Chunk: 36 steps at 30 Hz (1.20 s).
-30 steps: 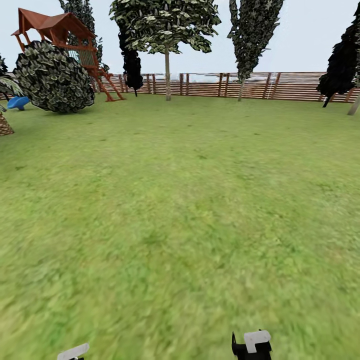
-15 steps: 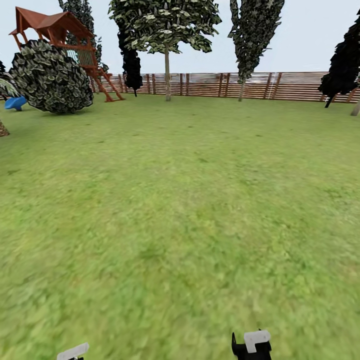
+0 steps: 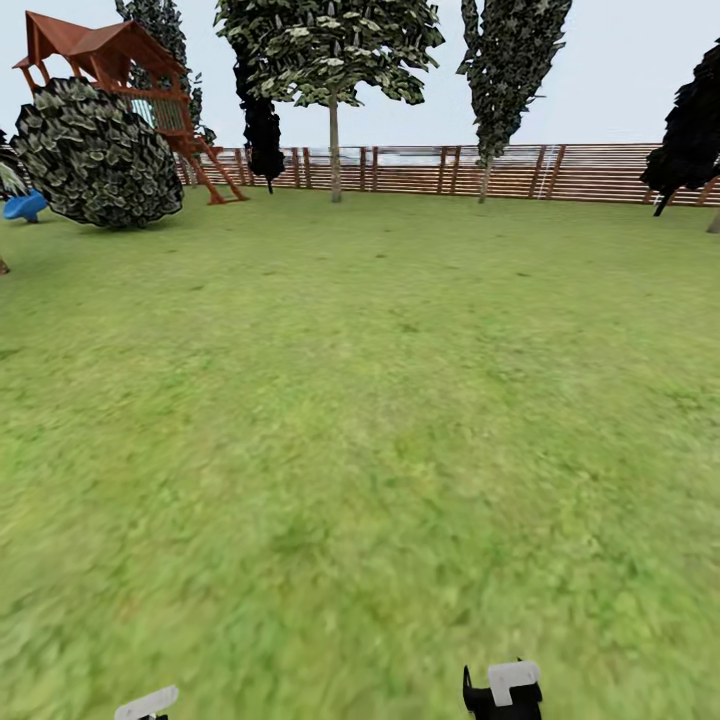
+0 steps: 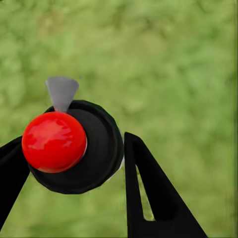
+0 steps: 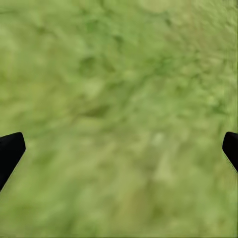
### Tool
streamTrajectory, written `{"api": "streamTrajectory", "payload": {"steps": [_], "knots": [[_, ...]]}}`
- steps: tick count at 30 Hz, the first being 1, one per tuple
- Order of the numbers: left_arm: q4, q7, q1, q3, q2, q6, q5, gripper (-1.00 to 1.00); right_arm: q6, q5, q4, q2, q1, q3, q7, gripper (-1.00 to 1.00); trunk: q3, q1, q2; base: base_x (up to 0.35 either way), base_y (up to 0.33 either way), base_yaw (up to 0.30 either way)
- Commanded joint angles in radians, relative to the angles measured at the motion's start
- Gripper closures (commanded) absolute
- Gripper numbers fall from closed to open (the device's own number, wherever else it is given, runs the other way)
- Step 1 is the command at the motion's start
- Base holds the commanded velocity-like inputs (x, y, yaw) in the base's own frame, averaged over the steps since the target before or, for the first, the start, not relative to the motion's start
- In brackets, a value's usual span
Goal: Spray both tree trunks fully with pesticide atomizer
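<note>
Between the two black fingers of my left gripper (image 4: 74,144) sits the pesticide atomizer (image 4: 54,141), seen from above: a glossy red knob on a round black body with a grey nozzle. The gripper is shut on it over the grass floor (image 4: 173,64). My right gripper (image 5: 121,144) is open over grass, and just its black fingertips (image 5: 10,151) show at the picture's edges. In the head view, two tall trees with bare pale trunks (image 3: 335,150) (image 3: 485,175) stand far off by the fence. A sliver of another trunk (image 3: 714,220) shows at the right edge.
A wide green lawn (image 3: 380,400) runs to a brown slatted fence (image 3: 590,172). At the far left stand a red wooden playhouse (image 3: 110,55), a big round bush (image 3: 95,155) and a blue object (image 3: 22,207). Dark slim trees (image 3: 262,130) (image 3: 688,135) stand by the fence.
The whole head view has shifted: the bush, playhouse and blue object sit slightly further left, so the camera has moved. Both arm tips hold the same places at the bottom edge.
</note>
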Motion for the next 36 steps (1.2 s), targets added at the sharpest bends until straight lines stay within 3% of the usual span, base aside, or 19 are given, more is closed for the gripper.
{"api": "streamTrajectory", "payload": {"steps": [1,14,19,36], "knots": [[0.001,0.000,-0.001,-0.004,0.000,-0.003,0.008,1.00,-0.002,0.011,0.001,0.000,-0.001,-0.007,-0.005,-1.00,-0.001,0.000,0.000,0.342,0.000,0.000],[0.001,0.000,-0.001,-0.004,0.000,-0.004,0.008,1.00,0.000,0.012,0.004,0.000,0.002,-0.006,-0.006,-1.00,-0.001,0.000,0.000,0.342,0.000,0.000],[0.001,0.000,-0.001,-0.004,0.001,-0.004,0.008,1.00,0.000,0.012,0.006,-0.001,0.041,-0.008,-0.006,-1.00,-0.001,0.000,0.000,0.342,0.000,0.000],[0.002,0.000,-0.001,-0.004,0.000,-0.003,0.008,1.00,0.000,0.012,0.007,-0.001,0.044,-0.007,-0.006,-1.00,-0.001,0.000,0.000,0.342,0.000,0.000]]}}
